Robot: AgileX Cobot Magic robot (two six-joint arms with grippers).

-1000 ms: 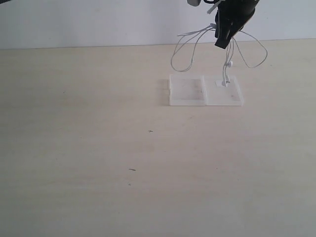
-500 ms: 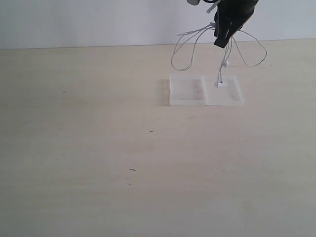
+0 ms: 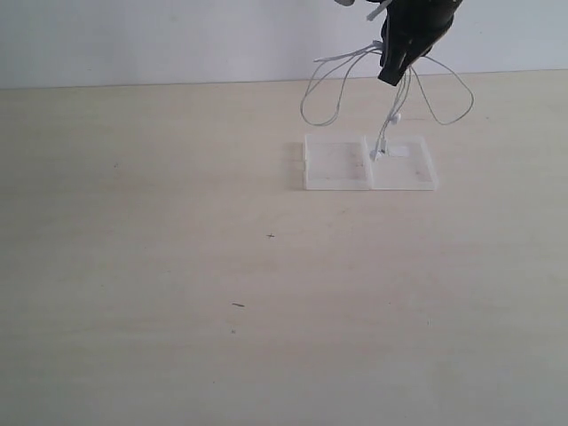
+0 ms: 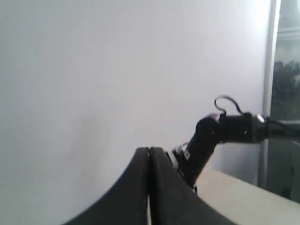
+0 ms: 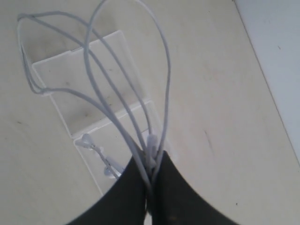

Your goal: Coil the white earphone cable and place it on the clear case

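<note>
Exterior view — white earphone cable dangling vertically, earbuds downward.

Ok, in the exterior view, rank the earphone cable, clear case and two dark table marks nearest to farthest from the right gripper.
1. white earphone cable: pinched in the right gripper.
2. clear case: on the table beneath.
3. small dark speck: mid-table, further left.
4. dark dash: in the foreground, farthest.

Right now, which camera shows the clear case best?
Exterior view: the clear case lies whole, both halves visible. Right wrist view shows it crossed by the white earphone cable loops. Left wrist view shows none.
</note>
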